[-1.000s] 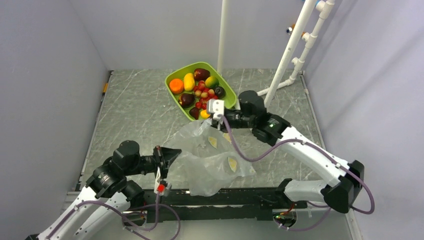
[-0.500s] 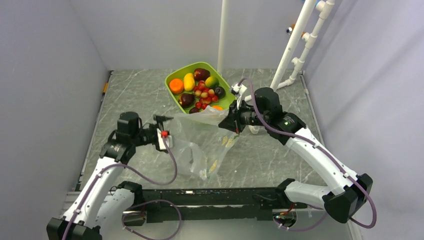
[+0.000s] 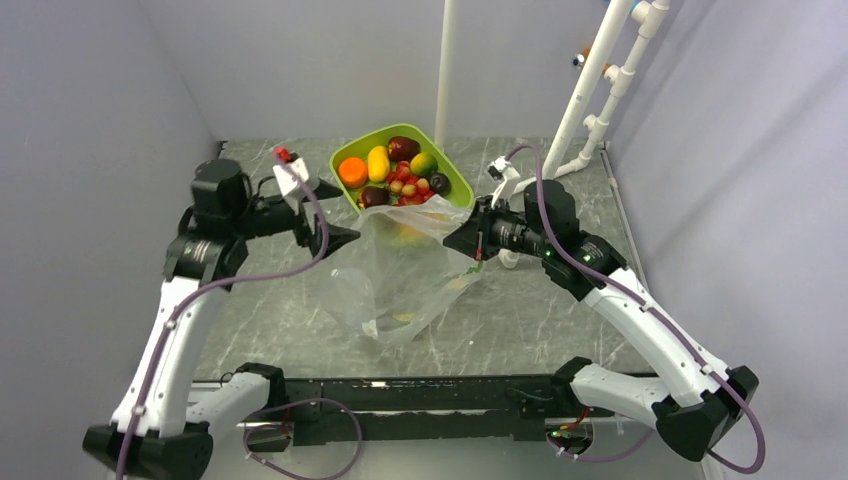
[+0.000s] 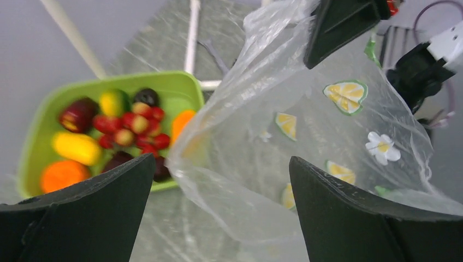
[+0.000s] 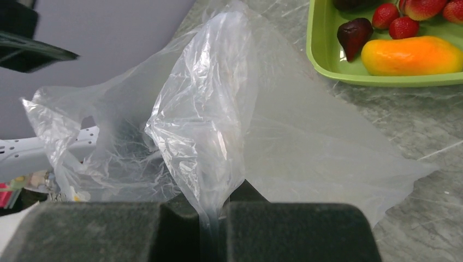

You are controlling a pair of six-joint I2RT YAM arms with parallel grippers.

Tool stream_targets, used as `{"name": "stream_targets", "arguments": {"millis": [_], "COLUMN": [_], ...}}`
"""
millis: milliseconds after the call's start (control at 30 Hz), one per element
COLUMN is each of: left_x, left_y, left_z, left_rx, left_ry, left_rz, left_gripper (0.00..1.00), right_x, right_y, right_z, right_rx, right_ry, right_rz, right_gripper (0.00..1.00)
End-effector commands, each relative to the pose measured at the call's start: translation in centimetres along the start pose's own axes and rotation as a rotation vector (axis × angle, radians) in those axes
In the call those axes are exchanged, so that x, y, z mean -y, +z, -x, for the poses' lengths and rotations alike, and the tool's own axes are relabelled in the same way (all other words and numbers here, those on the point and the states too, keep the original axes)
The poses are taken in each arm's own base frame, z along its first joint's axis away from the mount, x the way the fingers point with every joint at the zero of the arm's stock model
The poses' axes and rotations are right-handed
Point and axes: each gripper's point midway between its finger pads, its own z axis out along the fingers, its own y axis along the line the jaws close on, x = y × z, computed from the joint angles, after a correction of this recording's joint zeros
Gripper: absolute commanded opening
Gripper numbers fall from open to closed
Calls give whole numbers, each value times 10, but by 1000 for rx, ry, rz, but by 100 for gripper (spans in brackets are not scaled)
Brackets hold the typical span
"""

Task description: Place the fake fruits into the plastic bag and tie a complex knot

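Clear bag point(image 3: 400, 285) hangs pinched in the closed right gripper point(image 3: 455, 240); left gripper point(image 3: 332, 213) gapes wide, empty; fruits point(image 3: 400, 180) fill the far-edge tray point(image 3: 458, 190).

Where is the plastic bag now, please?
Top view: the plastic bag is mid-table, in front of the green tray, its rim pinched by the right tool.

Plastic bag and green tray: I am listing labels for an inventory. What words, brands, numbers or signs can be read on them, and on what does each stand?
There is no readable text in any view.
The plastic bag carries only printed pictures, lemon slices and white flowers, with no letters or numbers.
The green tray shows no label or brand mark where it can be seen.
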Motion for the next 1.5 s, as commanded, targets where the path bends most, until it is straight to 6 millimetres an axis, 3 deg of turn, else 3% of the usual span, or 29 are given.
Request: {"name": "stream_targets", "arguments": {"millis": [0,233,267,367,433,500,700,833,967,1000,1067,1100,1133,1167,1200,1300,1367,1467], "left_x": [-5,-13,-11,-3,3,8,13,12,10,9,5,1,-5,-13,-22,-63,-91,-133], "left_y": [31,71,76,85,89,91,94,96,102,104,108,109,110,109,108,100,97,99], "left_z": [-36,-109,-113,-123,-125,-123,-122,-126,-128,-129,-130,-128,-123,-116,-108,-86,-79,-94], "left_rx": [-128,-327,-338,-362,-370,-349,-313,-333,-350,-356,-373,-371,-354,-325,-287,-198,-191,-247], "left_ry": [-359,-351,-350,-372,-373,-372,-303,-270,-258,-258,-259,-250,-249,-256,-271,-320,-275,-190], "left_rz": [-4,90,76,12,-43,-91,-138,-170,-215,-223,-239,-240,-234,-229,-224,-160,-93,58], "left_gripper": [99,100,94,33,13,7,3,0,0,0,0,1,13,32,52,94,99,99], "right_x": [-10,-7,-6,4,16,28,47,46,48,46,41,38,37,36,35,34,40,42], "right_y": [-8,-13,-14,-17,-18,-18,-10,3,17,19,20,17,12,5,-1,-23,-36,-48], "right_z": [19,5,4,0,1,2,15,19,17,16,10,5,0,-4,-9,-18,-22,-25], "right_rx": [95,80,84,95,96,89,82,71,56,49,18,-3,-20,-33,-34,-2,28,35], "right_ry": [36,-52,-72,-135,-180,-255,-387,-466,-566,-592,-618,-594,-562,-531,-492,-351,-260,-142], "right_rz": [8,22,21,-18,-72,-123,-204,-165,-123,-98,-54,-43,-45,-50,-61,-114,-179,-224], "right_gripper": [0,0,0,17,24,33,94,100,98,92,43,31,21,6,0,0,0,0]}}
